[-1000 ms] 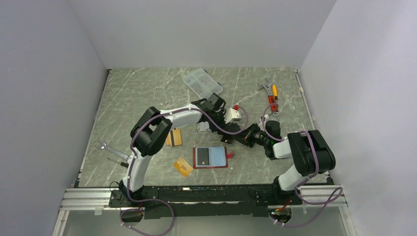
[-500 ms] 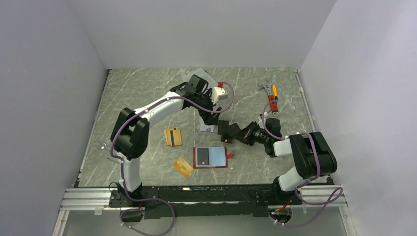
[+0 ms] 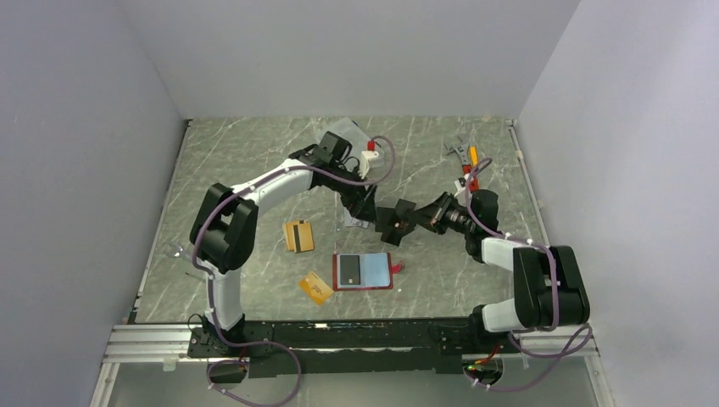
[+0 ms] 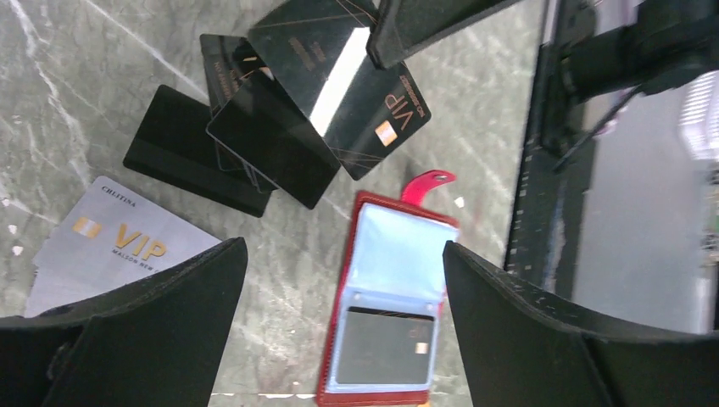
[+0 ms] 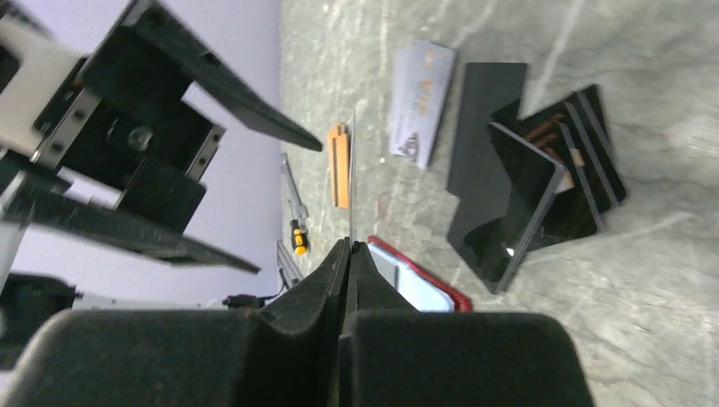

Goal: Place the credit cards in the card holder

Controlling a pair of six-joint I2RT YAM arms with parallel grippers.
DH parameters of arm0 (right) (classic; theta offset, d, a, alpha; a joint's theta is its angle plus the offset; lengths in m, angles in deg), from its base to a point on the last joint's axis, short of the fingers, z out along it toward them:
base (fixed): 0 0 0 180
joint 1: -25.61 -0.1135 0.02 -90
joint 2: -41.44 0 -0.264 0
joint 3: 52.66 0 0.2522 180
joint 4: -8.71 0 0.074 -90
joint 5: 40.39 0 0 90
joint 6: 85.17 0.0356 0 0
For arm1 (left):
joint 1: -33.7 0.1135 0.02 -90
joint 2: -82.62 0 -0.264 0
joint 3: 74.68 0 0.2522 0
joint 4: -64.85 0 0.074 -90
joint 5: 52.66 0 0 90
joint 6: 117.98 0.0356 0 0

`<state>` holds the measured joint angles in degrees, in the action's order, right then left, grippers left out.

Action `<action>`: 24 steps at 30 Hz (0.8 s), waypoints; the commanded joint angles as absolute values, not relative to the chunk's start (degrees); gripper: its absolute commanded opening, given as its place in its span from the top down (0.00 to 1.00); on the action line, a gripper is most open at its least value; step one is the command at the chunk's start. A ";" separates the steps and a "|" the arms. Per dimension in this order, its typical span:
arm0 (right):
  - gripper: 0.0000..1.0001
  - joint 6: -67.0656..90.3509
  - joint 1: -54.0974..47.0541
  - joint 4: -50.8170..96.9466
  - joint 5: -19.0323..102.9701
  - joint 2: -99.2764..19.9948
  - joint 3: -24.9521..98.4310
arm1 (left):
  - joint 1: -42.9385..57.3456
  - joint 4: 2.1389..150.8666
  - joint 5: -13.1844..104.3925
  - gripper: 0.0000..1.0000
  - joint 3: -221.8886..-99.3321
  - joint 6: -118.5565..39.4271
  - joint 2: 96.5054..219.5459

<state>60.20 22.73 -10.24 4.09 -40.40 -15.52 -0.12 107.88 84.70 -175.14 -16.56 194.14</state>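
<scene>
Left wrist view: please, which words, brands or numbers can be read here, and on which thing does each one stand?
"VIP": gold letters on the silver-grey card.
"CHLITINA": small, along the same card's edge.
"VIP": beside the gold chip on the dark card with the pale stripe.
Fine print under the silver-grey card's "VIP" and on the other dark cards: too small to read.
The red card holder shows no text.

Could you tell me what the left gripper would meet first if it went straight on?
Most likely the dark "VIP" card held by the right gripper, which the left gripper faces with jaws wide; depth is unclear.
</scene>
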 commanded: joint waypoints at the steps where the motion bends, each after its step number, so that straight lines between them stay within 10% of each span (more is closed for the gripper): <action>1: 1.00 57.74 22.88 -11.40 -1.89 -34.14 -12.75 | 2.50 104.62 96.55 0.12 -177.41 -25.70 189.50; 14: 1.00 58.71 14.61 -11.00 -5.84 -26.38 -6.13 | 5.10 83.33 114.56 0.25 -167.11 -47.45 181.66; 24: 1.00 57.91 10.84 -7.17 -3.69 -25.19 -1.87 | 5.18 93.71 111.74 0.29 -165.49 -36.45 177.61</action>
<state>58.98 12.26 -7.35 -4.37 -27.31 -5.33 5.39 92.67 111.03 -166.77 -39.71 181.62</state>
